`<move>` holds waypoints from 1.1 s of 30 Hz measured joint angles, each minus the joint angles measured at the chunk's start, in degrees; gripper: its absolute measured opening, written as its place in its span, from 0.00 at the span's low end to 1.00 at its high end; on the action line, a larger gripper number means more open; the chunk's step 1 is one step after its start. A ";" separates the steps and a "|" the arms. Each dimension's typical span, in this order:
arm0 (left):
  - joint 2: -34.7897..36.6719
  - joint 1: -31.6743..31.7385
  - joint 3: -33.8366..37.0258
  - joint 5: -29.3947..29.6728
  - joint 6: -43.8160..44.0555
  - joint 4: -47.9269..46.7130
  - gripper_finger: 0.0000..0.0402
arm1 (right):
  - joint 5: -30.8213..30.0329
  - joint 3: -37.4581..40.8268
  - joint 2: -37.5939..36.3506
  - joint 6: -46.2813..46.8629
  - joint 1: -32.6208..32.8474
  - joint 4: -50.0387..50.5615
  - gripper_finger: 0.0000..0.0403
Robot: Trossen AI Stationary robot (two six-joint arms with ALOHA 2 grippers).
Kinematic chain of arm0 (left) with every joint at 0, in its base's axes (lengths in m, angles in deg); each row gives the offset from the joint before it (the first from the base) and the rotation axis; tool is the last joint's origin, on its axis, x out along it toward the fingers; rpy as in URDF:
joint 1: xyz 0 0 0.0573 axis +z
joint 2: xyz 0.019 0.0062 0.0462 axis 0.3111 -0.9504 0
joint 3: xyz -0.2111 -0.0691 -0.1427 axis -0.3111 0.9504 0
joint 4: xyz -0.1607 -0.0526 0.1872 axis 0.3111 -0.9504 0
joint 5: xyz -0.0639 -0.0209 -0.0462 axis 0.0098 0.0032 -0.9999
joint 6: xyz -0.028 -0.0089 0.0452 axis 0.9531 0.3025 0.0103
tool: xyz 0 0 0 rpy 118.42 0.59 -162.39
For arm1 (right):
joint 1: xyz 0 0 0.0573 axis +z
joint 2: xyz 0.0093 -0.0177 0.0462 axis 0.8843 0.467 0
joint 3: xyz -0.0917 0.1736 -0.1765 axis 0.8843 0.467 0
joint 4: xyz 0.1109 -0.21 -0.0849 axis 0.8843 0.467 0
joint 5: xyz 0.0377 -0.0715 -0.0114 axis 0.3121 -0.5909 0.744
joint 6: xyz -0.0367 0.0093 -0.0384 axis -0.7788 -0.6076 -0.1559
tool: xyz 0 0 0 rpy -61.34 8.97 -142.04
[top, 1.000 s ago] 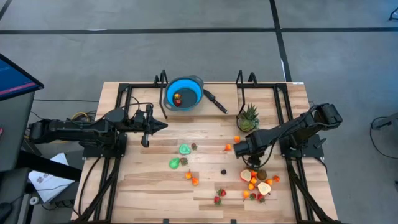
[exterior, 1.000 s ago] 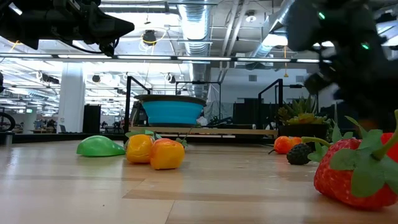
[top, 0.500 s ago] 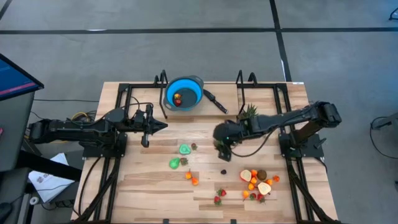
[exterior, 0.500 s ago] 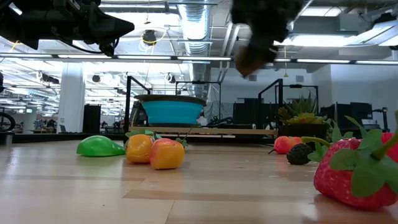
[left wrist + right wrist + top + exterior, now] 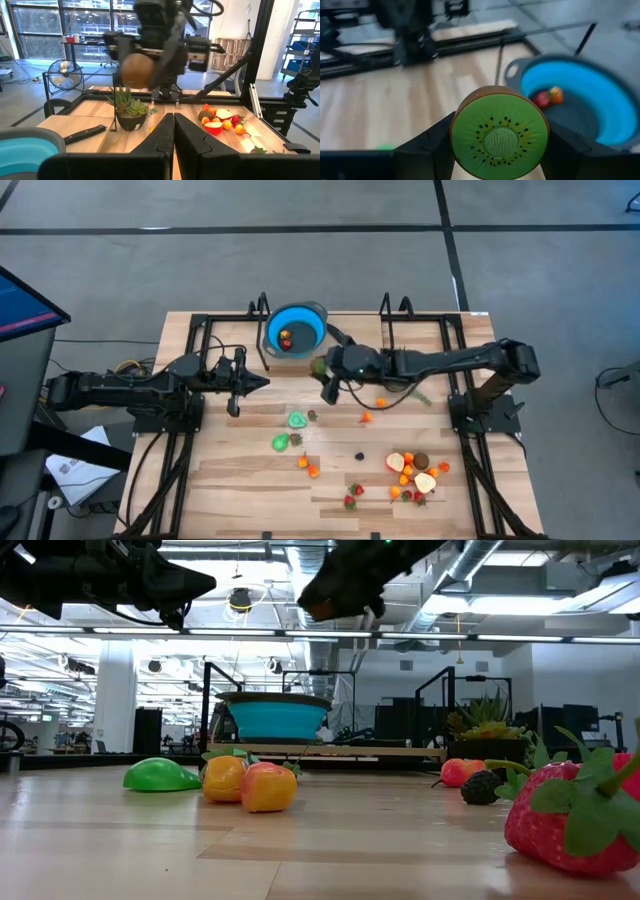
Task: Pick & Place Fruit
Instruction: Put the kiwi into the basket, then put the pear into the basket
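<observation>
**Right arm carries a kiwi half near the blue bowl**

The wooden table carries black frames on both sides. The right arm reaches across it from the right side toward the back middle, raised above the wood. The left arm lies along the left side, its left gripper pointing toward the middle, and in the left wrist view its fingers are pressed together with nothing between them.

The blue bowl stands at the back of the table, a black knife beside it. Two small fruits, one red and one orange, lie inside the bowl. A spiky potted plant stands on the table behind the right arm in the left wrist view.

The right gripper hangs just in front of the bowl and to its right, pinching a kiwi half between its two fingers. The cut green face with black seeds turns toward the wrist camera; the brown skin shows in the left wrist view. It is clear of the table and outside the bowl's rim.

The remaining fruit lies scattered on the wood. A green pear and a lime sit near the middle, with two orange pieces just in front of them. Two orange pieces lie below the right arm. A cluster of peach halves, kiwi and strawberries sits at the front right. A dark berry lies alone between the groups.
</observation>
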 joint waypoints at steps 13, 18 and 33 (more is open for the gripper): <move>0.00 0.00 0.00 0.02 0.00 0.00 0.01 | -1.08 -19.34 16.95 -2.81 -8.56 9.74 0.53; 0.00 0.05 0.00 0.02 -0.01 0.02 0.01 | -1.03 -27.41 22.91 -2.74 -11.77 15.46 0.53; 0.00 0.02 0.00 0.15 -0.02 0.02 0.01 | -0.65 -32.26 27.43 -5.48 -15.66 20.67 0.67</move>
